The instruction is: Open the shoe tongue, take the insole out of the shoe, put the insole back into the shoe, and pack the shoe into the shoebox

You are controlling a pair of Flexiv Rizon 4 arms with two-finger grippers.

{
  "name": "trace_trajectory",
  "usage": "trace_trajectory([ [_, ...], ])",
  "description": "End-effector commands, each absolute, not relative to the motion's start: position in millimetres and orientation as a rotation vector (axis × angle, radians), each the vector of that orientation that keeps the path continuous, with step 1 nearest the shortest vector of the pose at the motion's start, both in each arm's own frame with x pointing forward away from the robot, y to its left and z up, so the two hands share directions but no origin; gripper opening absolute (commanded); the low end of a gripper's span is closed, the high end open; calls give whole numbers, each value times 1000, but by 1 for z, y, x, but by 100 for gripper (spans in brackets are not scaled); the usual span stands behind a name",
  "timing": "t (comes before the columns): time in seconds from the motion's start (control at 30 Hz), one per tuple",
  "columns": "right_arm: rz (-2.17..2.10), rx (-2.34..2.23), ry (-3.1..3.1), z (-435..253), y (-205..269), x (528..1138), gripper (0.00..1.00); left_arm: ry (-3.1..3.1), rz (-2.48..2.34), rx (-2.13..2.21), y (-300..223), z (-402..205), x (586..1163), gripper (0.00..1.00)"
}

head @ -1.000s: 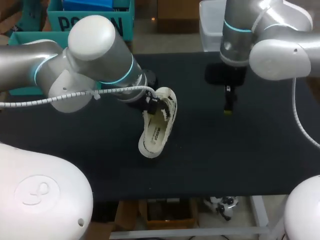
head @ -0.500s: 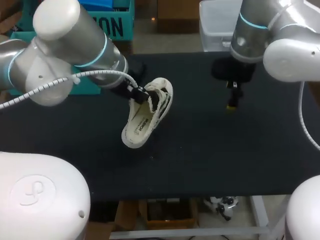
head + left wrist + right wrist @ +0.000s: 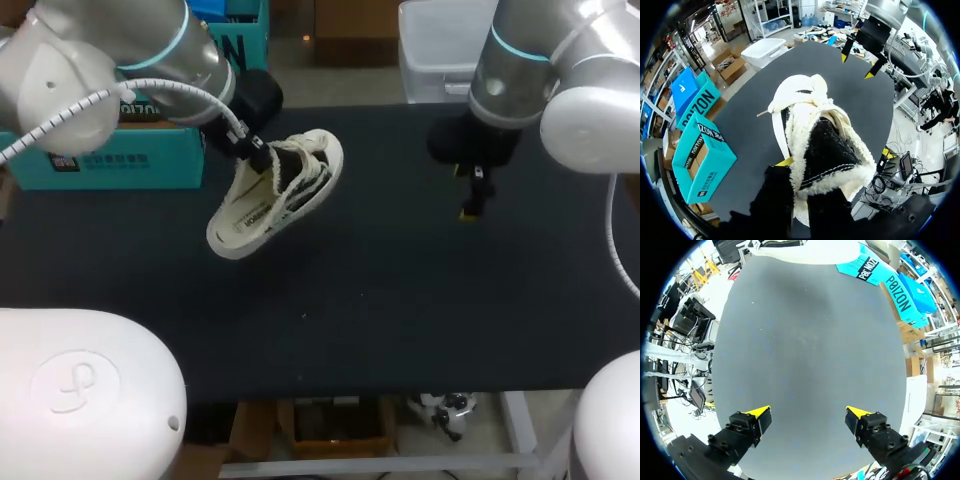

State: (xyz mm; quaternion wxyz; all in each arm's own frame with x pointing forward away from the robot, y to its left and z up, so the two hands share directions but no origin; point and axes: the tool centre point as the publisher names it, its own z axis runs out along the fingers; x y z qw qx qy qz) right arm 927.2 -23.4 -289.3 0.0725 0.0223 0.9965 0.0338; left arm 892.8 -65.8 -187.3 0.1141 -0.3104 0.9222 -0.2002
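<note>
The shoe (image 3: 810, 115) hides part of the left pincer (image 3: 801, 175), and the left arm (image 3: 110, 50) covers part of the shoebox (image 3: 130, 165) at the bench's left edge.

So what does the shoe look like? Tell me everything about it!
The shoe is cream-white and fluffy, like fleece, with a black inside, cream laces and dark stripes on its side. Its pale insole, with some print on it, faces the head camera. It is tilted, one end pointing down at the black table; I cannot tell whether it touches. The left gripper holds it by the rim of its opening, fingers on both sides.
</note>
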Motion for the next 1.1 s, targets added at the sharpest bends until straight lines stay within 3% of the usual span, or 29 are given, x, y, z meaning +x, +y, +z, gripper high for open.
trace_trajectory([
  [0.03,102,65,2997,-289,-24,928,100,2733,-547,-809,-43,-160,897,0],
  [0.57,102,65,2997,-289,-24,928,100,2752,-483,-579,68,-110,973,0],
  [1.1,102,65,2997,-289,-24,928,100,2756,-370,-413,160,-115,1061,0],
])
